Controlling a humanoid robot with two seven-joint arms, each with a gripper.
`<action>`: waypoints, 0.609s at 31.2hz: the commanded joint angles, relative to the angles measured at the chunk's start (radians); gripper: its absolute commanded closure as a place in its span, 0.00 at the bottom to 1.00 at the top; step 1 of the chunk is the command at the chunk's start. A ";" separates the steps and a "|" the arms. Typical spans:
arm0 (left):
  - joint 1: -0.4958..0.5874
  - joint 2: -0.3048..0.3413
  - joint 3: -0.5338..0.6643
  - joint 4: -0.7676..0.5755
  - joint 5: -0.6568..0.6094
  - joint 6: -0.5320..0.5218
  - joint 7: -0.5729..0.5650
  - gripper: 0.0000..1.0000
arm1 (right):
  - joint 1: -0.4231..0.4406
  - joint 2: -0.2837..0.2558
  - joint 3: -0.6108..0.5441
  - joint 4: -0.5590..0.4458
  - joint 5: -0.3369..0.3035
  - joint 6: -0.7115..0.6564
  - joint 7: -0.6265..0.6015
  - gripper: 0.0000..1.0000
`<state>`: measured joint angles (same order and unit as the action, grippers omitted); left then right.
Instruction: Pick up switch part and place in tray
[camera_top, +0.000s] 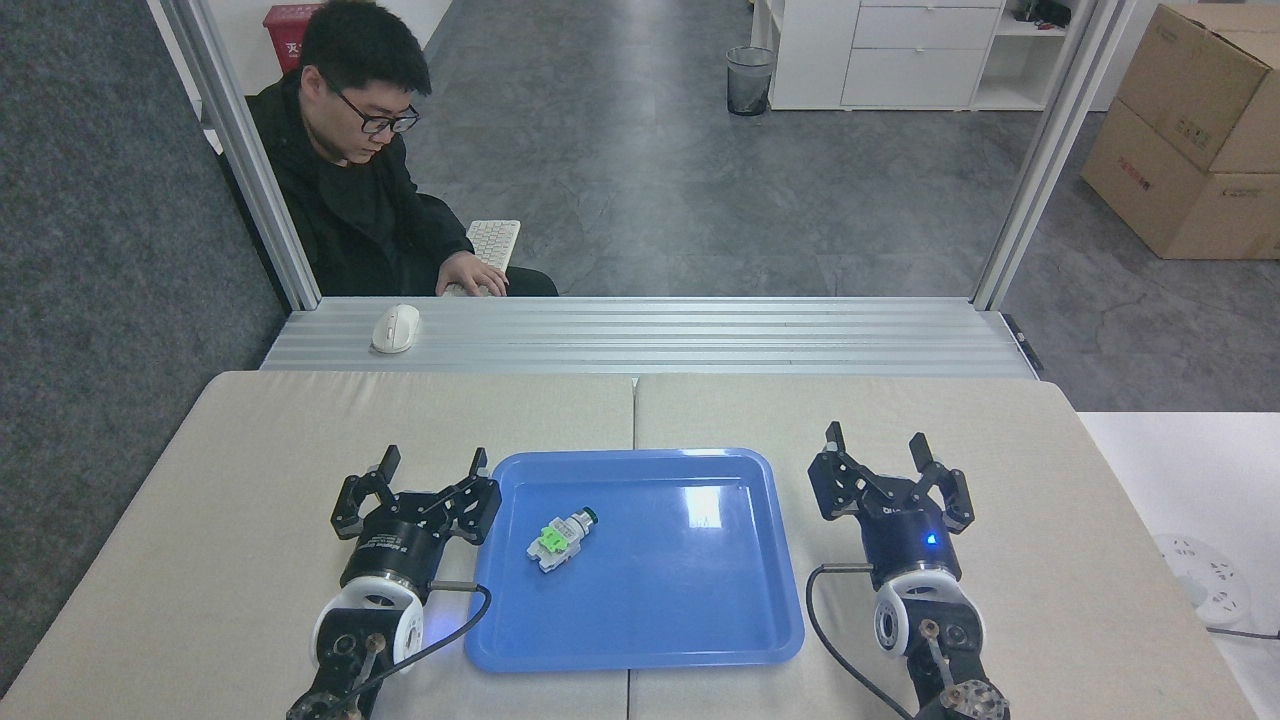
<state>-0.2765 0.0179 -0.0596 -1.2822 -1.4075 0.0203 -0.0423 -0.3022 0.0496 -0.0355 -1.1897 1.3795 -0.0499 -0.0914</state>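
- The left gripper (432, 462) sits just off the tray's left rim, over the beige table pad (250, 480), with its two dark fingers spread apart and nothing between them.
- The right gripper (878, 442) is on the opposite side, just beyond the tray's right rim, its fingers likewise parted and empty (a small blue light glows on its body).
- The switch part (559, 534) lies on its side in the left half of the tray (700, 610), free of both grippers; its green block faces up and its dark round tip points up and to the right.
- The tray is blue and glossy, straddling the seam between the two table pads, and holds only that one part.
- Beyond the table runs a ribbed metal ledge (700, 335) with a white mouse (396, 328) resting on it.
- Behind the ledge a person in dark clothing (350, 200) sits with one hand (474, 274) on a white keyboard (494, 242).
- Farther back stand a wire waste bin (750, 80), white cabinets (900, 50) and cardboard boxes (1190, 130).
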 joint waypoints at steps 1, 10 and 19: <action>0.000 0.086 0.078 -0.006 0.067 0.001 0.028 0.00 | 0.000 0.001 -0.010 0.001 0.000 -0.001 -0.001 0.00; 0.006 0.090 0.075 0.001 0.053 0.001 0.030 0.01 | 0.000 -0.001 -0.009 0.001 0.000 -0.001 -0.001 0.00; -0.001 0.111 0.075 0.020 0.052 0.000 0.030 0.01 | 0.000 -0.001 -0.010 0.001 0.000 -0.001 -0.001 0.00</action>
<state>-0.2729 0.0800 -0.0199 -1.2801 -1.3598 0.0225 -0.0130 -0.3022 0.0497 -0.0421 -1.1894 1.3793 -0.0498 -0.0913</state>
